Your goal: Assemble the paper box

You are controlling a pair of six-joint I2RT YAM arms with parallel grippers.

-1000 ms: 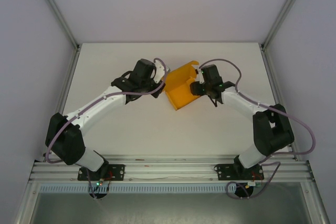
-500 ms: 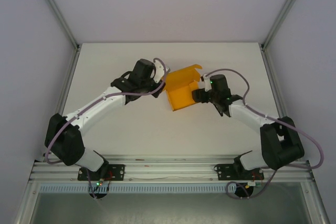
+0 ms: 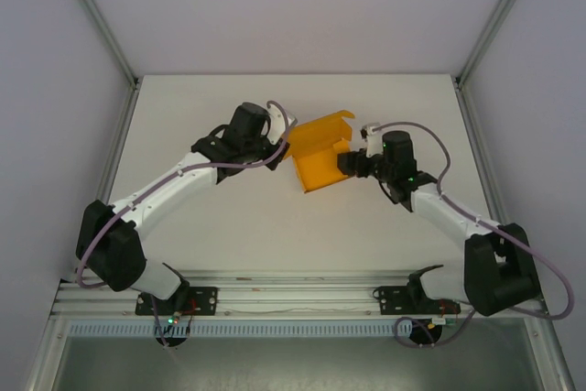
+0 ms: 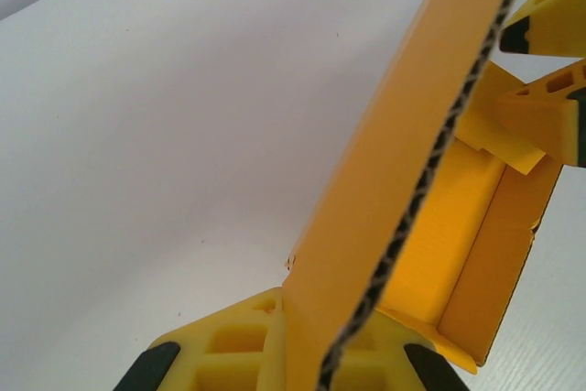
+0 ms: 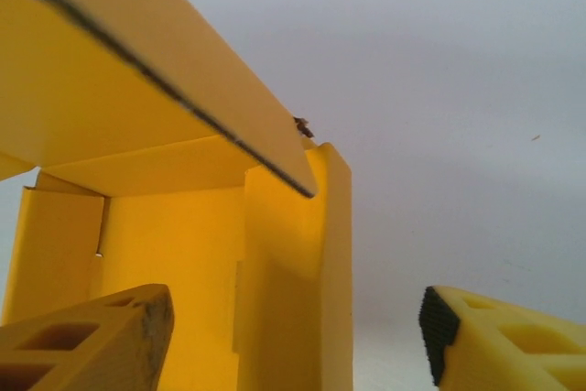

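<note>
The paper box is bright orange-yellow card, partly folded, with raised walls and an open top, at the table's centre back. My left gripper is shut on its left wall; in the left wrist view the corrugated wall rises from between my clamped fingers. My right gripper stands open at the box's right side. In the right wrist view a box wall stands between the two spread fingertips, touching neither that I can see, and a flap hangs overhead.
The white table is bare in front of the box. Grey enclosure walls and metal frame posts border the table at the back and sides. The arm bases sit on a rail at the near edge.
My right gripper has opened wider and drawn back a little to the right and nearer, off the box's right wall. The box has turned slightly. The left gripper kept its hold.
</note>
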